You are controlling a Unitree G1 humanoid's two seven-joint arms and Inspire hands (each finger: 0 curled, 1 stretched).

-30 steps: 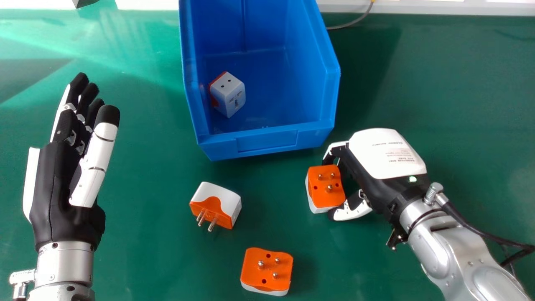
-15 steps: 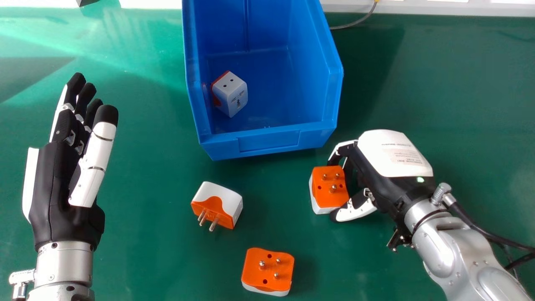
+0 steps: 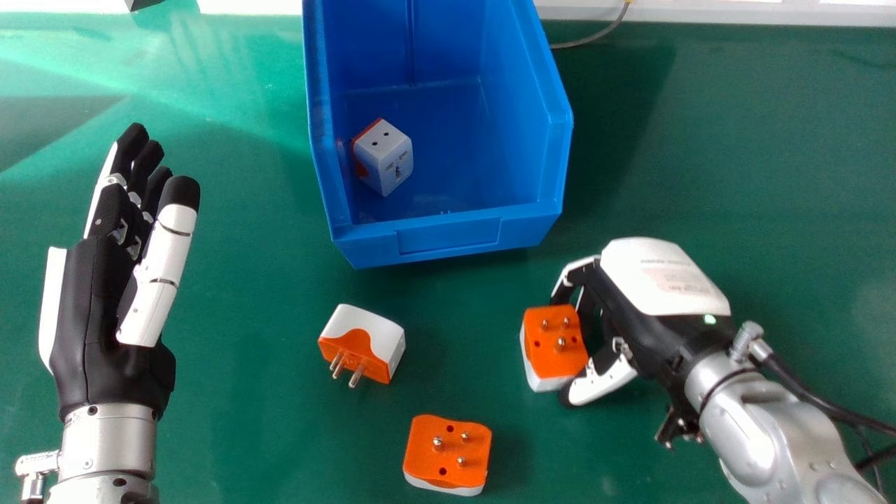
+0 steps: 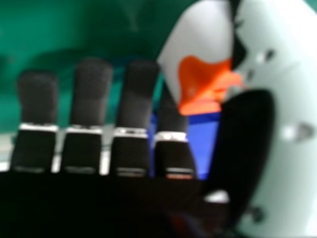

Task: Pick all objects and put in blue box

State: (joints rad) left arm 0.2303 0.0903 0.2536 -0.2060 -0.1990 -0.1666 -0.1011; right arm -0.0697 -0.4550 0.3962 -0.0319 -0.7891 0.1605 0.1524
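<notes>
One blocky adapter (image 3: 446,451) lies on the smooth green desk (image 3: 259,434), a second adapter (image 3: 365,339) beyond. The left robot hand (image 3: 101,301), at left, is straight-fingered. The right robot hand (image 3: 654,297) pinches the orange-and-white third adapter (image 3: 558,350), pins up; both are nearer than before. Farther, the plastic blue box (image 3: 448,236) holds a fourth adapter (image 3: 385,157).

Head view's top edge is cutting the far end of the blue box (image 3: 448,234) from me; my right robot hand (image 3: 658,280) hides its palm, its thumb masking part of the held adapter (image 3: 556,346).
</notes>
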